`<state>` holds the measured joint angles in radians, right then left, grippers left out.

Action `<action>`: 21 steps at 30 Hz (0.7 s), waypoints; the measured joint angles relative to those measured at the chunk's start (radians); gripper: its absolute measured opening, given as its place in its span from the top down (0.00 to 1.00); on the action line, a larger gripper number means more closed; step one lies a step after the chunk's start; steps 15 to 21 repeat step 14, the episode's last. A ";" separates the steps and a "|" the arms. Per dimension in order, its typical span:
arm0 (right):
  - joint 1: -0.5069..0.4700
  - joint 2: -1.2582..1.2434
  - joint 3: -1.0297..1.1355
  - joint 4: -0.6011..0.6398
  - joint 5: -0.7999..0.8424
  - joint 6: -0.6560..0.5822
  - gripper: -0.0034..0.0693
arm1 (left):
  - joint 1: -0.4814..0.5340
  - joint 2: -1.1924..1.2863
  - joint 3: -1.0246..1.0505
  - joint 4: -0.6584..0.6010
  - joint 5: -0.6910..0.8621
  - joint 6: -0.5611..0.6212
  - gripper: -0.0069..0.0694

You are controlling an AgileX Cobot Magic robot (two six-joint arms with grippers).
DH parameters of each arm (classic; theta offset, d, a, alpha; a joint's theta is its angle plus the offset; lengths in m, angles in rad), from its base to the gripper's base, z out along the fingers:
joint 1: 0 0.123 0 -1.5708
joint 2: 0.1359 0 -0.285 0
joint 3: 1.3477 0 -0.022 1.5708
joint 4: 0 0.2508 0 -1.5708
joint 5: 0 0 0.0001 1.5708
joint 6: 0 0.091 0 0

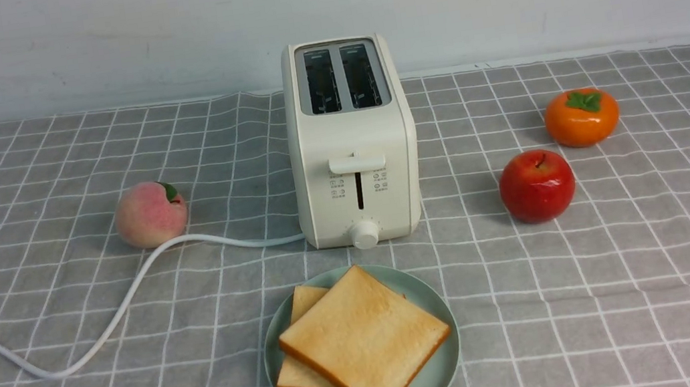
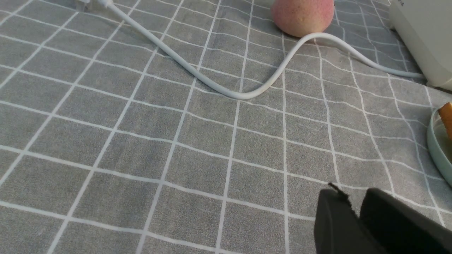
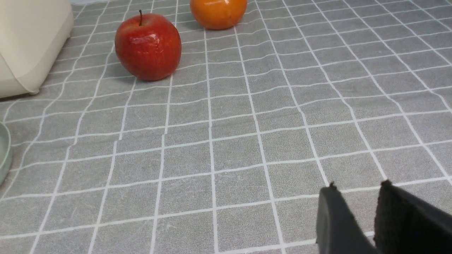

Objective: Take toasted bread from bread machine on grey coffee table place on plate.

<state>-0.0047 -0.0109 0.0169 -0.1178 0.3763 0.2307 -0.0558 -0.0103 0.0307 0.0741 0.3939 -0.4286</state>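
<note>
Staged tabletop: gridded grey cloth (image 1: 65,314), blank wall (image 1: 94,40)

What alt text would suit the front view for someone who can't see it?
Two toast slices lie stacked on a mint-green plate before a cream toaster with empty slots, on grey checked cloth. Peach left; apple and persimmon right.

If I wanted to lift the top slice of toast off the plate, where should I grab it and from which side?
Probably the top slice's right-hand corner, coming from the right. It lies flat and turned like a diamond across the lower slice, and that corner stands slightly clear above the plate, so jaws could likely close over the thin crust edge there.
</note>
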 joint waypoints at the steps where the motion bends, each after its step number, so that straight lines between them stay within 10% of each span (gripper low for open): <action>1: 0.000 0.000 0.000 0.000 0.000 0.000 0.69 | 0.000 0.000 0.000 0.000 0.000 0.000 0.77; 21: 0.000 0.000 0.000 0.000 0.000 0.000 0.66 | 0.000 0.000 0.000 0.000 0.000 0.000 0.75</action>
